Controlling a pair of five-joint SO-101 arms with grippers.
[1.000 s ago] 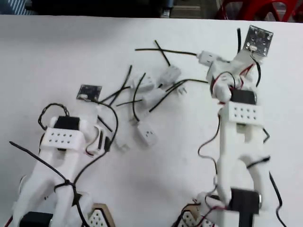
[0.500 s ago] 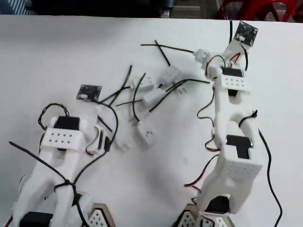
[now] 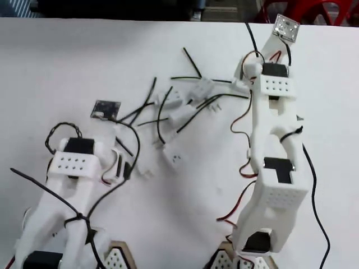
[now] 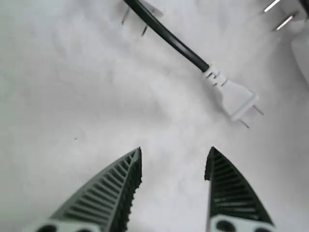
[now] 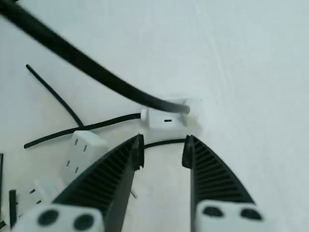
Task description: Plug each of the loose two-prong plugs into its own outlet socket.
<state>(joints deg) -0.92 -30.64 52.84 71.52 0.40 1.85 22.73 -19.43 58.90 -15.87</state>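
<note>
- A loose two-prong plug (image 4: 234, 99) is lying flat on the white tabletop (image 4: 72, 87), with its black cord (image 4: 164, 31) trailing off one end and its prongs pointing the other way.
- The left end effector (image 4: 174, 157) is hovering just short of that plug. Its ribbed fingers are spread wide and are gripping nothing.
- From above, the plugs, cords and sockets are lying tangled in the middle of the tabletop. The near outlet socket (image 3: 175, 158) is sitting at the edge of the tangle closest to the arms, and the far outlet socket (image 3: 202, 87) at the opposite edge.
- The right arm (image 3: 272, 140) is stretching out along the right side of the tangle.
- The right end effector (image 5: 163, 146) is hanging over the far right end of the tangle. Its fingers are parted by a narrow gap and are holding nothing.
- A small white outlet socket (image 5: 166, 117) is lying just beyond those fingertips, with a thin cord (image 5: 82, 128) leaving one end.
- A slotted outlet socket (image 5: 84, 150) is resting on the tabletop beside one finger.
</note>
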